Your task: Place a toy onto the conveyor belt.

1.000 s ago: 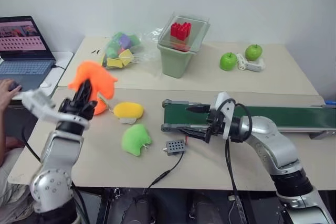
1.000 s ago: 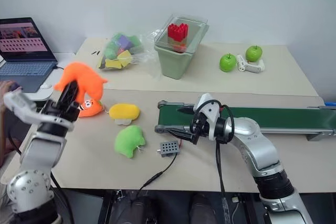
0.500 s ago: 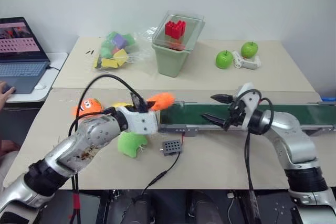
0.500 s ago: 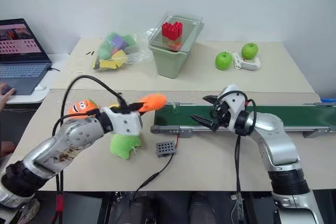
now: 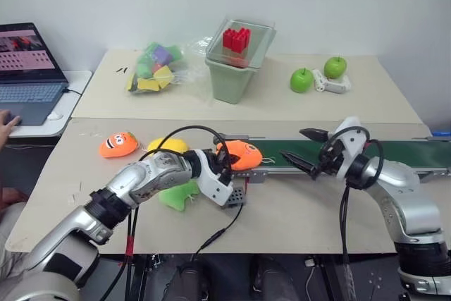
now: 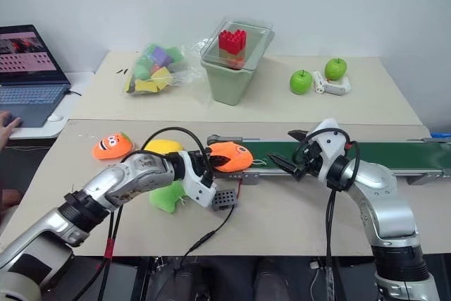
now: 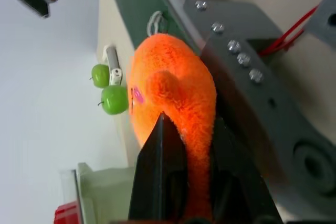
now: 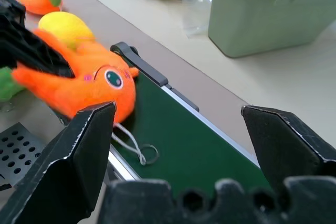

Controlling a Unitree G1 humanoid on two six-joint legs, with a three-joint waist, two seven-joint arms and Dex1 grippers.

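1. The belt (image 5: 366, 154) runs left to right across the near table, its left end roller just beside the toy (image 5: 239, 155).
2. The toy lies at that left end, partly over the frame corner and partly on the green surface; the right wrist view shows it overlapping the belt's end.
3. The left gripper (image 5: 224, 163) has its fingers clamped on the toy's tail end, seen pinching orange plush in the left wrist view.
4. The toy's long axis lies roughly along the belt, its held end toward the left gripper, its rounded end toward the right gripper (image 5: 301, 147). A small eye mark shows on its side, and a thin cord loop from it lies on the belt.
5. The right gripper hovers over the belt, well right of the toy, fingers wide apart and holding nothing.
6. Between toy and right gripper the green belt surface is bare; beyond the right gripper the belt runs on to the table's right edge.
7. Crowded on the toy's left: a yellow plush (image 5: 168, 145), a green plush (image 5: 177, 195) and a small grey box (image 5: 237, 194) with a cable, all near the left arm.
8. An orange face plush (image 5: 117, 144) sits farther left, apart from the rest.
9. The far table holds a bin (image 5: 236, 68), a bag of toys (image 5: 153, 68) and two apples (image 5: 318, 73), well clear of the belt.
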